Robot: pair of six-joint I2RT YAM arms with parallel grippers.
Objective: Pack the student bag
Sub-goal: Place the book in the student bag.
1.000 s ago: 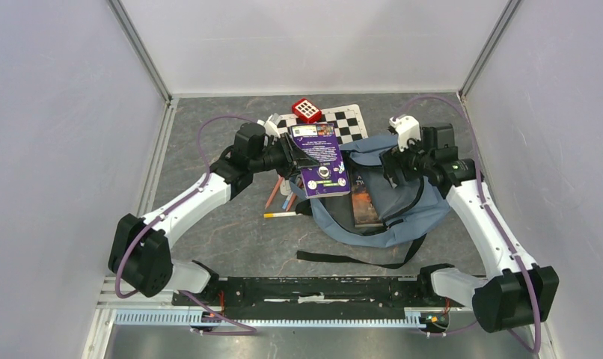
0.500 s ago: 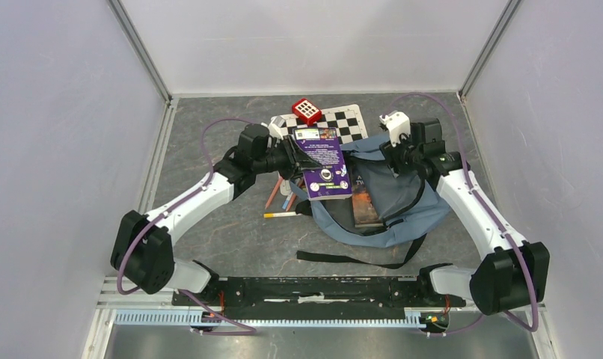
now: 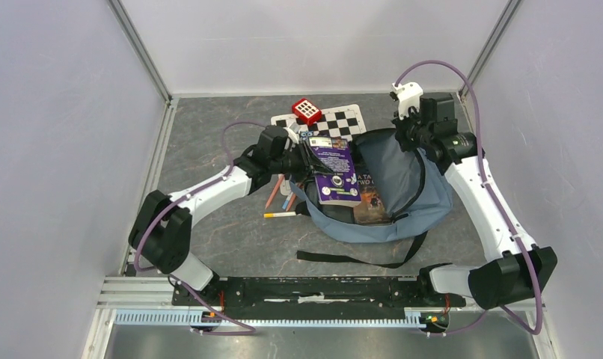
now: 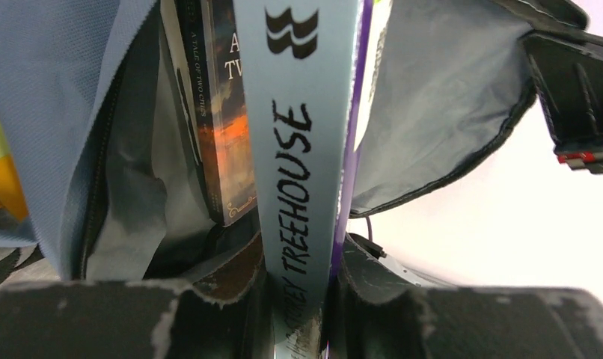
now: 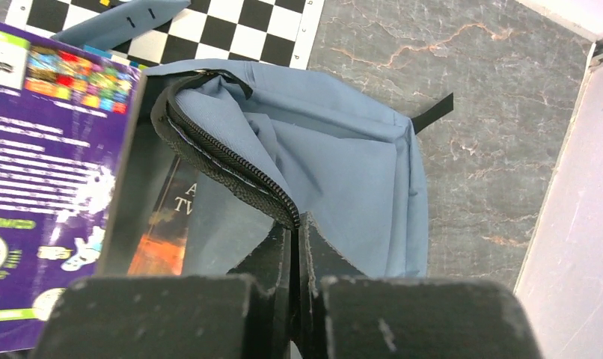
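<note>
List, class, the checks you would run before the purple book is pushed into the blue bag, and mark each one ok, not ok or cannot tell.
1. Left pincer clamped on the purple book: ok, its jaws squeeze the spine.
2. Right pincer shut on the zipper edge of the student bag: ok.
3. Bag mouth held open: ok, the zipper edge is lifted.
4. Book aimed at the opening: ok, its far end sits between the fabric walls.
5. Room beside the dark book already inside: cannot tell.
6. Pencils packed: not ok, they lie outside the bag.
</note>
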